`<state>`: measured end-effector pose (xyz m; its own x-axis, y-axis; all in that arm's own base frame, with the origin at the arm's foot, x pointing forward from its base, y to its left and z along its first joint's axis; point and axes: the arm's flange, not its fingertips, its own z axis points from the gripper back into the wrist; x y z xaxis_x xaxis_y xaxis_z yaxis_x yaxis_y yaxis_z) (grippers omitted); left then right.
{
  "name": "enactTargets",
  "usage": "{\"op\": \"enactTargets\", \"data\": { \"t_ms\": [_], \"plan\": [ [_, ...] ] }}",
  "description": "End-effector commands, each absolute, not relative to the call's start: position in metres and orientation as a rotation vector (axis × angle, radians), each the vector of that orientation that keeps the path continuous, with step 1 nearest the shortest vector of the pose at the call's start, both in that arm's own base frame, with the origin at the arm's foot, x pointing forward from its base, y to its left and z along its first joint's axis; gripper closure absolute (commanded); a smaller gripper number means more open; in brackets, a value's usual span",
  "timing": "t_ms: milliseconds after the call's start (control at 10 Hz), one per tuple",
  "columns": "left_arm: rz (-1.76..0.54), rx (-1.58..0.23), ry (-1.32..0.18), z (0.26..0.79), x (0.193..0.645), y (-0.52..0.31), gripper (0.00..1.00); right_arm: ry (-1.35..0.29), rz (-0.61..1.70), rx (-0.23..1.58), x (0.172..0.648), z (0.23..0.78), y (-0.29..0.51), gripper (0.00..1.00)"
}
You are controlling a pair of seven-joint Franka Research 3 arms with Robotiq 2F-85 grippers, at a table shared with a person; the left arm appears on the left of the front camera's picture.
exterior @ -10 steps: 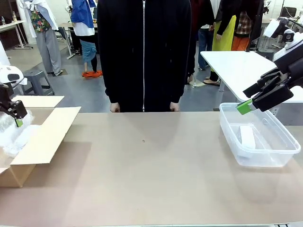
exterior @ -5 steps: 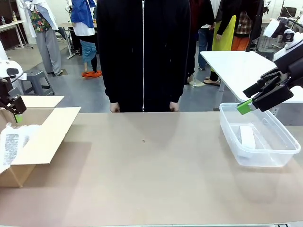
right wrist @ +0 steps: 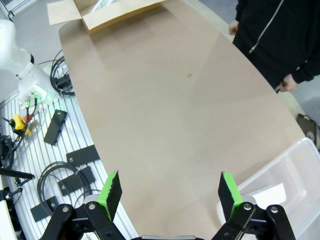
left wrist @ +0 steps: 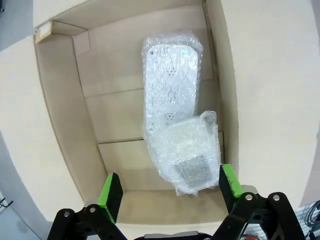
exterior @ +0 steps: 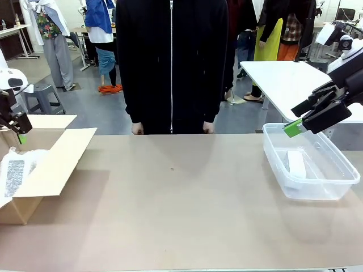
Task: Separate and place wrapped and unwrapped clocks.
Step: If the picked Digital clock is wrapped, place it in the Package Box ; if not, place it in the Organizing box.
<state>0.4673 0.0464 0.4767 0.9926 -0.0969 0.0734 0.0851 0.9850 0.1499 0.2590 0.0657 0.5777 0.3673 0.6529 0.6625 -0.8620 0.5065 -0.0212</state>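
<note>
Two bubble-wrapped clocks lie inside the cardboard box (left wrist: 60, 115): a long one (left wrist: 171, 85) and a shorter one with a grey speckled panel (left wrist: 187, 160) overlapping its end. In the front view a wrapped bundle (exterior: 16, 170) shows in the box (exterior: 48, 164) at the table's left. My left gripper (left wrist: 167, 192) hangs open above them, empty; the front view has it (exterior: 17, 127) over the box's far side. An unwrapped white clock (exterior: 296, 163) rests in the clear plastic bin (exterior: 334, 190) at the right. My right gripper (exterior: 300, 122) hovers open above the bin's far end.
A person in a black zip jacket (exterior: 172, 62) stands at the table's far edge, hands (exterior: 138, 129) at the rim. The box flaps (exterior: 59, 160) spread open over the table. A white side table (exterior: 283, 76) stands behind the bin. Bare brown tabletop (exterior: 181, 204) lies between box and bin.
My left gripper has let go of a wrapped clock and risen from the box, leaving the bundle inside. The right arm has not moved.
</note>
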Motion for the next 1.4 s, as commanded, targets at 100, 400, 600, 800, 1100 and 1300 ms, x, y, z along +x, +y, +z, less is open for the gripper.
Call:
{"op": "enactTargets", "data": {
  "t_ms": [100, 400, 600, 800, 1100, 1300],
  "plan": [
    [-0.052, 0.004, -0.153, 0.536, 0.462, 0.049, 0.0, -0.663, 1.002, 0.399, 0.26, 0.577, 0.068, 0.0],
    [-0.039, -0.064, -0.133, 0.604, 0.45, 0.046, 0.0, -0.663, 1.002, 0.399, 0.26, 0.577, 0.068, 0.0],
    [-0.063, -0.086, -0.168, 0.629, 0.445, 0.047, 0.0, -0.663, 1.002, 0.399, 0.26, 0.577, 0.068, 0.0],
    [-0.089, -0.074, -0.17, 0.646, 0.438, 0.043, 0.0, -0.663, 1.002, 0.399, 0.26, 0.577, 0.068, 0.0],
    [-0.132, -0.063, -0.098, 0.633, 0.447, 0.033, 0.0, -0.663, 1.002, 0.399, 0.26, 0.577, 0.068, 0.0],
    [-0.076, -0.062, -0.171, 0.645, 0.437, 0.038, 0.0, -0.663, 1.002, 0.399, 0.26, 0.577, 0.068, 0.0]
  ]
}}
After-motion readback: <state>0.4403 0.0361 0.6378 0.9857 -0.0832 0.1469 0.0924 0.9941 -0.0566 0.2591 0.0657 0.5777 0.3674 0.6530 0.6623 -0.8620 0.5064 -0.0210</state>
